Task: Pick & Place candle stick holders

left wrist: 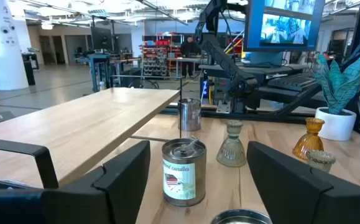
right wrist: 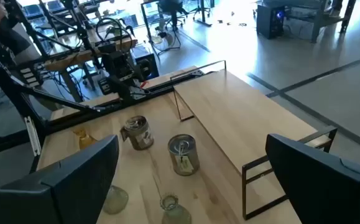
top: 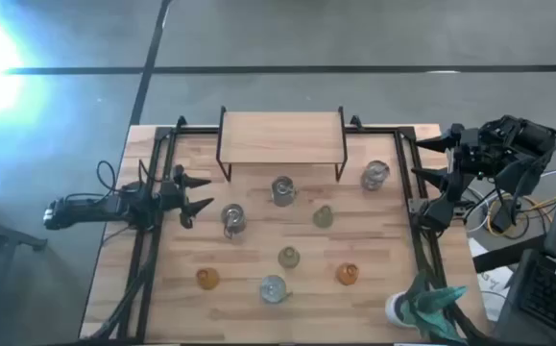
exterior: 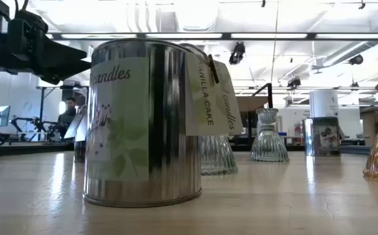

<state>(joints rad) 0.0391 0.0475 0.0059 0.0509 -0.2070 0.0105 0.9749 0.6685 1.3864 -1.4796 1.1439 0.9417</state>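
1. On the wooden table point(top: 258, 298) we see eight candle stick holders spread in front of a low wooden shelf point(top: 281, 137): silvery tins at point(top: 232, 218), point(top: 282, 189), point(top: 375, 175) and point(top: 274, 287), amber ones at point(top: 207, 279) and point(top: 346, 274), pale green ones at point(top: 324, 216) and point(top: 288, 257).
2. At the table's left edge, the left gripper point(top: 197, 192) points toward the centre; its fingers point(left wrist: 120, 180) stand apart and we see nothing between them.
3. The nearest tin point(left wrist: 184, 171) lies just ahead of those fingers, off to one side of the gap and not yet inside it; a pale green holder point(left wrist: 232, 144) and a second tin point(left wrist: 190, 114) stand beyond.
4. We judge the risks as follows: a slightly off-line advance could let one finger push the tin and topple it, and the tag on its lid could snag; a tipped tin might roll into the green holder behind.
5. At the right edge, the right gripper point(top: 429, 161) waits outside the frame, fingers wide apart and empty, well away from every holder.
6. A white pot with a teal plant point(top: 429, 304) stands at the near right corner.
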